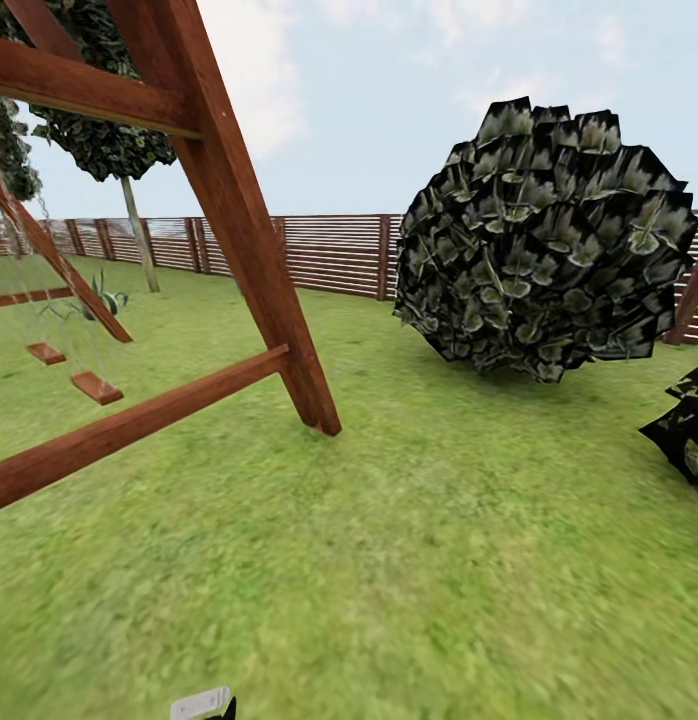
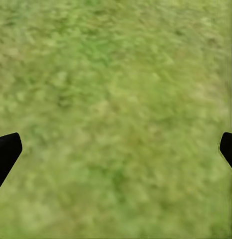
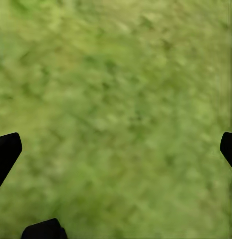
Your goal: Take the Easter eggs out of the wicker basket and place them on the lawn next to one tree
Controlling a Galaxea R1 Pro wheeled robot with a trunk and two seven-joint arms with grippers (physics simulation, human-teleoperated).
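The lawn [image 1: 439, 560] spreads out ahead as short, mottled green grass. The three Easter eggs, the wicker basket and the thick pale-trunked tree are out of view. In the left wrist view my left gripper [image 2: 116, 154] is open over bare grass, its black fingertips [image 2: 6, 152] far apart with nothing between them. My right gripper [image 3: 116, 154] hangs over grass in the same way, open and empty. A small pale and black piece of my own arm [image 1: 204, 705] pokes in at the head view's bottom edge.
A red-brown wooden swing frame [image 1: 249, 250] stands at the left with two small seats [image 1: 96, 387]. A big round dark-leaved bush [image 1: 544, 240] sits right of centre, another [image 1: 684, 430] at the right edge. A slatted fence [image 1: 334, 250] closes the back. A thin-trunked dark-leaved tree [image 1: 141, 240] stands far left.
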